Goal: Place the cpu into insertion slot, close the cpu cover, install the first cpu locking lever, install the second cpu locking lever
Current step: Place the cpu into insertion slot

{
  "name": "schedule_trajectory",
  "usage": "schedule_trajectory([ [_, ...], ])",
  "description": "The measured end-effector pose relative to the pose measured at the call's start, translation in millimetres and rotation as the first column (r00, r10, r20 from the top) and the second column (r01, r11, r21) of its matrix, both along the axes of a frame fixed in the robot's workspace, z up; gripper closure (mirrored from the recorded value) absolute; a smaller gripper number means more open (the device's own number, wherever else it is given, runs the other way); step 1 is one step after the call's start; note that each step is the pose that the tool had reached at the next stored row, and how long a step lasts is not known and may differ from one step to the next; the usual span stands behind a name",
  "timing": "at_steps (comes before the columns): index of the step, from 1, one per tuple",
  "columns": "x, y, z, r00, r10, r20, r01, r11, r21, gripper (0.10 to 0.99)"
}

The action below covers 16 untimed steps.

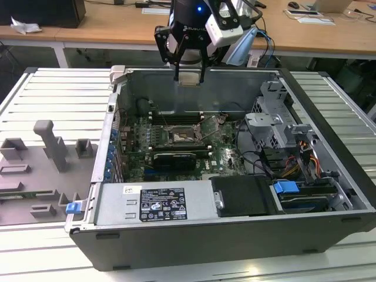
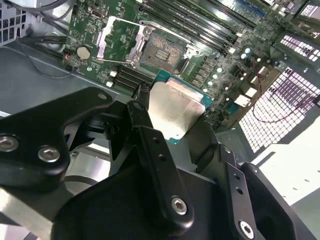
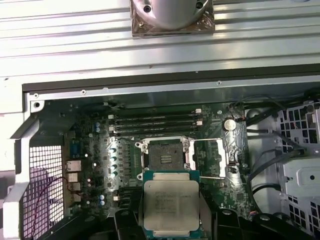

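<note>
Above the open computer case [image 1: 235, 235], exterior view: the end effector [image 1: 189, 75] hung over the case's far wall, pinching the cpu [image 1: 189, 79] between its two black fingers, well clear of the board. The case lay on its side on the slatted counter [image 1: 53, 94]. The green motherboard [image 1: 138, 158] was exposed inside. The insertion slot [image 1: 179, 138] sat bare near the board's middle. The cpu cover [image 1: 210, 125] stood swung open just beside it, toward the exterior view's right. Grey fixtures [image 1: 53, 147] stood on the counter at the exterior view's left, right beside the case.

Second wrist view: black fingers [image 2: 150, 135] clamped the cpu [image 2: 172, 107] from opposite edges, its pale metal face toward the camera and a teal edge showing. The insertion slot [image 2: 162, 50] lay beyond it, uncovered, with its contact field visible. The cpu cover [image 2: 117, 40] lay flipped back next to the slot, green board showing through its cut-out. A coin cell [image 2: 82, 51] sat near the cover.

First wrist view: the cpu [image 3: 171, 202] faced the camera, held level, apart from the board. The insertion slot [image 3: 165, 155] lay open beyond it, silver rim around a dark centre. The cpu cover [image 3: 210, 157] rested folded out beside the slot. Long memory slots [image 3: 155, 122] ran past the slot's other side.
</note>
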<state>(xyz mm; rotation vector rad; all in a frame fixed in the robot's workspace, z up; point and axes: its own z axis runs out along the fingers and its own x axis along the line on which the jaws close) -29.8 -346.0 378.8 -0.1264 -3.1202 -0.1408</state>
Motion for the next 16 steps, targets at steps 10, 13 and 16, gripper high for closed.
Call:
schedule_trajectory([
  [10, 0.0, 0.0, -1.1, 0.9873, -0.159, 0.0, 0.159, 0.9873, 0.0, 0.549],
  [13, 0.0, 0.0, -1.3, 0.9831, -0.183, -0.0001, 0.183, 0.9831, 0.0, 0.549],
  [16, 0.0, 0.0, -1.4, 0.9799, -0.199, 0.0, 0.199, 0.9799, 0.0, 0.549],
])
